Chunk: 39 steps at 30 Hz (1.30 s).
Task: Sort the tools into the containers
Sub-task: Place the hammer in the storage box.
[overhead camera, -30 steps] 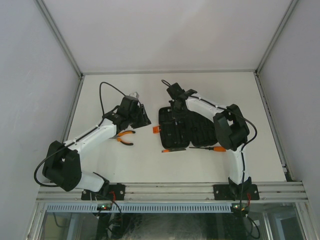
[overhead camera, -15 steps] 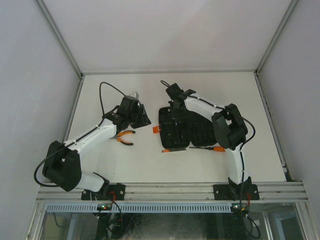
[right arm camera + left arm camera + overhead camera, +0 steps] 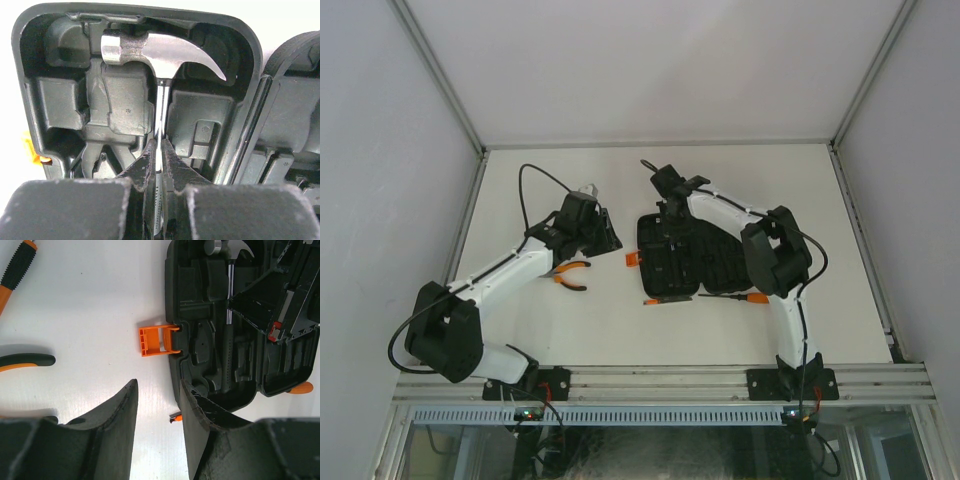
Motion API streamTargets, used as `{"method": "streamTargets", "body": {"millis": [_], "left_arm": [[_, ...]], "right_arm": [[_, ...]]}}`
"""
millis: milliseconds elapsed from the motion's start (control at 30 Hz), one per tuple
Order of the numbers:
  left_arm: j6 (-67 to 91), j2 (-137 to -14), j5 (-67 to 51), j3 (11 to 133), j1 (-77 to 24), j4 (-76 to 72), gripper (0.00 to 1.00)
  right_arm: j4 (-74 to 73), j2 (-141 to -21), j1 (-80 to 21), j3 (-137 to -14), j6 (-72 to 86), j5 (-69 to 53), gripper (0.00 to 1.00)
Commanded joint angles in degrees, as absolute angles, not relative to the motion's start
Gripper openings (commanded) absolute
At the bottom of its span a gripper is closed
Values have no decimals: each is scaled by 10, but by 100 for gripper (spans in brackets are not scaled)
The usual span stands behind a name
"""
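Note:
The black tool case (image 3: 705, 265) lies open in the middle of the table, its orange latch (image 3: 632, 259) on its left. My right gripper (image 3: 160, 146) is shut at the steel shaft of the hammer (image 3: 155, 52), which lies in a moulded slot of the case (image 3: 55, 100). My left gripper (image 3: 157, 390) is open and empty, hovering over bare table just left of the case (image 3: 210, 355) and near the latch (image 3: 157, 340). The orange-handled pliers (image 3: 572, 275) lie under the left arm. Two screwdrivers (image 3: 670, 299) (image 3: 735, 296) lie at the case's near edge.
In the left wrist view, a black-and-orange screwdriver handle (image 3: 17, 270) lies at the top left and a pliers handle (image 3: 25, 362) at the left edge. White walls enclose the table on three sides. The right arm's elbow (image 3: 775, 250) hangs over the case's right half.
The right arm has shifted slightly to the left with its gripper still over the case. The left arm has not moved.

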State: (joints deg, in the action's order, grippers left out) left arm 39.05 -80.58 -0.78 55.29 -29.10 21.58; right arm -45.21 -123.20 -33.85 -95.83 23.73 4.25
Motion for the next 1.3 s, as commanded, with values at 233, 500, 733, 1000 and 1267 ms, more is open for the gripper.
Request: {"method": "streamTargets", "body": {"millis": [233, 500, 733, 1000, 1267], "left_arm": [[396, -794, -18, 550, -287, 203, 43], [396, -800, -22, 553, -287, 201, 43], [396, -798, -29, 547, -287, 193, 39], [393, -798, -29, 547, -287, 193, 38], [390, -792, -18, 547, -287, 198, 40]], "right_arm": [[-515, -1367, -348, -917, 228, 52, 0], [-524, -1380, -352, -926, 229, 66, 0], [-512, -1364, -364, -901, 236, 73, 0], [-462, -1283, -364, -874, 230, 78, 0], [-363, -1165, -339, -886, 214, -8, 10]]}}
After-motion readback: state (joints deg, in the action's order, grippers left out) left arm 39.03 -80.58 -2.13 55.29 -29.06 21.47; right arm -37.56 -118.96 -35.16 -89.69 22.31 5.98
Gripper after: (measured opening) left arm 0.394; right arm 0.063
